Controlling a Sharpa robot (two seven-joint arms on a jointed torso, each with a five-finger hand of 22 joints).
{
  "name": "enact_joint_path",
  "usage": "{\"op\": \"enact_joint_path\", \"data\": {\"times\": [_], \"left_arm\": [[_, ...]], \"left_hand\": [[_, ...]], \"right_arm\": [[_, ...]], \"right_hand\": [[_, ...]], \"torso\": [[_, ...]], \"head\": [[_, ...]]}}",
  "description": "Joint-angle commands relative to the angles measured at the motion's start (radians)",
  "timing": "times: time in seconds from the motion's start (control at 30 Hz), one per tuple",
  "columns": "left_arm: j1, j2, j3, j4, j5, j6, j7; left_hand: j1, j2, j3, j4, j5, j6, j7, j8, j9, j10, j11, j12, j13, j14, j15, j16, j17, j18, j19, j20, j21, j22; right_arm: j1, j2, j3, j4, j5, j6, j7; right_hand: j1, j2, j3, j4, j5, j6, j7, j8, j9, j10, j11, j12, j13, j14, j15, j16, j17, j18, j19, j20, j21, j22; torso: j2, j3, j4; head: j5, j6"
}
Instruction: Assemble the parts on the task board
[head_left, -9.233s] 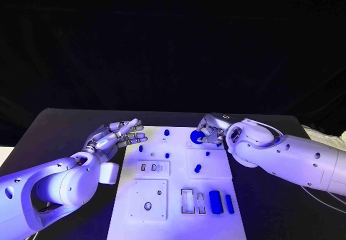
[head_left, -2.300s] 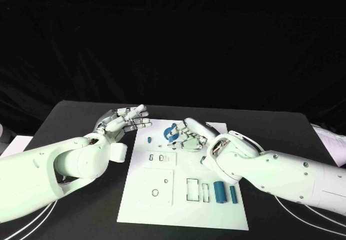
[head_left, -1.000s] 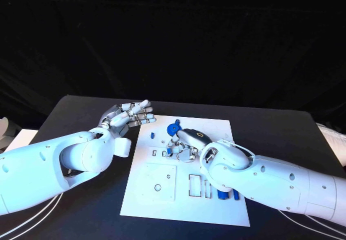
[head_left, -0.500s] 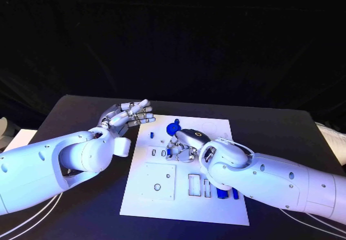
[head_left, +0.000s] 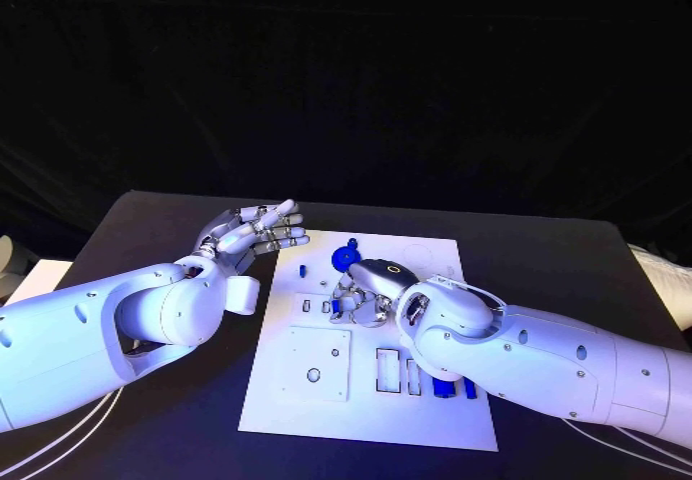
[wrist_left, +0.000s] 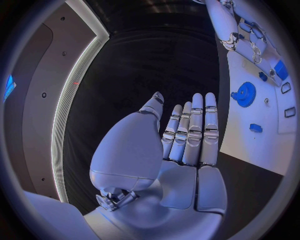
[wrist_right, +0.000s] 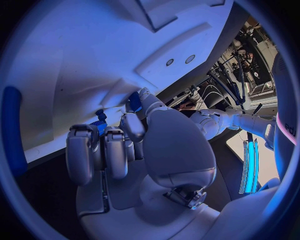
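The left hand (wrist_left: 178, 150) hovers flat over the black table (wrist_left: 144, 70), fingers straight and together, holding nothing. On the white task board (wrist_left: 250, 145) lie a blue gear (wrist_left: 245, 93) (toothed rim) and a small blue part (wrist_left: 255, 128).

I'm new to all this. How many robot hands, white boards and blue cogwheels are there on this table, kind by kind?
Robot hands: 2, the left hand and the right hand
White board: 1
Blue cogwheel: 1
Total: 4
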Motion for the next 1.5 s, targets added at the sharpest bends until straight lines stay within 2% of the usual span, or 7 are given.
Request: {"op": "enact_joint_path", "data": {"times": [0.03,0.43,0.9,1.1,1.2,1.43,1.5], "left_arm": [[0.001,0.001,0.0,0.001,0.002,0.019,0.006],[0.001,0.001,0.0,0.001,0.002,0.02,0.005],[0.001,0.001,0.0,0.0,0.002,0.022,0.005],[0.001,0.001,0.0,-0.005,0.001,0.03,-0.009],[0.001,0.001,0.0,-0.012,-0.016,0.044,-0.035],[0.001,0.008,0.0,-0.038,-0.205,0.096,-0.201],[0.001,0.012,0.0,-0.043,-0.279,0.109,-0.27]], "left_hand": [[-0.002,0.01,-0.001,-0.006,-0.003,0.001,0.005,-0.007,0.0,-0.002,0.002,-0.005,-0.001,0.001,0.006,-0.003,0.001,0.012,0.004,0.005,-0.004,-0.001],[-0.002,0.01,-0.001,-0.006,-0.003,0.001,0.005,-0.007,0.0,-0.002,0.002,-0.005,-0.001,0.001,0.006,-0.003,0.001,0.012,0.004,0.005,-0.004,-0.001],[-0.002,0.01,-0.001,-0.006,-0.003,0.001,0.005,-0.007,0.0,-0.002,0.002,-0.005,-0.001,0.001,0.006,-0.003,0.001,0.012,0.004,0.005,-0.004,-0.001],[-0.002,0.011,-0.002,-0.01,-0.004,0.002,0.004,-0.008,0.0,-0.001,0.001,-0.004,-0.001,0.01,0.004,-0.002,0.007,0.013,0.009,0.004,-0.003,-0.001],[-0.005,0.016,-0.002,-0.015,-0.004,0.019,-0.01,-0.004,0.001,0.024,-0.015,0.003,0.002,0.076,-0.018,0.029,0.035,0.014,0.056,-0.014,0.022,0.009],[-0.027,0.013,-0.01,-0.005,-0.005,0.067,-0.053,0.004,0.005,0.183,-0.077,0.054,0.03,0.345,-0.098,0.224,0.188,0.015,0.252,-0.095,0.159,0.075],[-0.027,0.005,-0.008,0.0,-0.005,0.08,-0.073,0.003,0.006,0.251,-0.101,0.083,0.055,0.368,-0.127,0.622,0.543,0.009,0.315,-0.124,0.232,0.116]], "right_arm": [[-0.013,-0.001,-0.011,-0.01,-0.018,0.062,-0.055],[-0.013,-0.002,-0.012,-0.005,-0.025,-0.042,-0.061],[-0.014,-0.01,-0.011,0.018,-0.021,-0.133,-0.018],[-0.012,-0.041,-0.007,0.039,0.076,-0.176,0.171],[-0.007,-0.07,-0.001,0.056,0.15,-0.166,0.289],[0.043,-0.161,0.011,0.111,0.377,-0.147,0.422],[0.062,-0.188,0.014,0.121,0.451,-0.152,0.434]], "right_hand": [[-0.01,-0.011,-0.001,0.011,0.002,-0.013,0.003,-0.007,-0.003,-0.008,0.002,-0.009,-0.005,0.099,0.009,-0.007,0.243,-0.018,0.012,0.008,-0.005,0.061],[-0.039,-0.058,-0.019,0.062,-0.021,-0.081,0.018,-0.007,-0.013,-0.044,0.017,-0.082,-0.058,0.096,0.021,-0.016,0.229,-0.017,0.009,0.02,-0.009,0.056],[-0.037,-0.079,-0.035,0.088,-0.009,-0.098,0.021,-0.005,-0.013,-0.052,0.02,-0.091,-0.069,0.094,0.024,-0.02,0.223,-0.017,0.009,0.024,-0.009,0.056],[-0.019,-0.098,-0.074,0.122,0.001,-0.149,0.034,-0.009,-0.016,-0.052,0.031,-0.071,-0.063,0.095,0.033,-0.02,0.225,-0.016,0.008,0.03,-0.011,0.055],[0.012,-0.096,-0.147,0.165,0.028,-0.181,0.046,-0.006,-0.013,-0.067,0.043,-0.073,-0.068,0.091,0.044,-0.026,0.216,-0.013,-0.003,0.042,-0.021,0.037],[0.039,-0.082,-0.229,0.182,0.032,-0.196,0.052,-0.005,-0.012,-0.09,0.05,-0.087,-0.085,0.09,0.051,-0.028,0.214,-0.005,-0.022,0.049,-0.039,0.003],[0.05,-0.061,-0.224,0.179,0.039,-0.192,0.051,-0.002,-0.011,-0.089,0.049,-0.08,-0.083,0.09,0.051,-0.027,0.215,-0.005,-0.021,0.05,-0.038,0.005]], "torso": [[0.001,0.0002,0.0003],[0.0,0.0005,0.0005],[0.001,0.0006,-0.0003],[0.0,0.0008,0.0002],[-0.001,0.0005,-0.0008],[-0.004,0.0018,-0.0034],[-0.006,0.0043,-0.006]], "head": [[0.001,0.001],[-0.001,0.004],[0.0,0.003],[0.001,0.0],[0.004,0.0],[0.004,0.002],[0.005,0.001]]}}
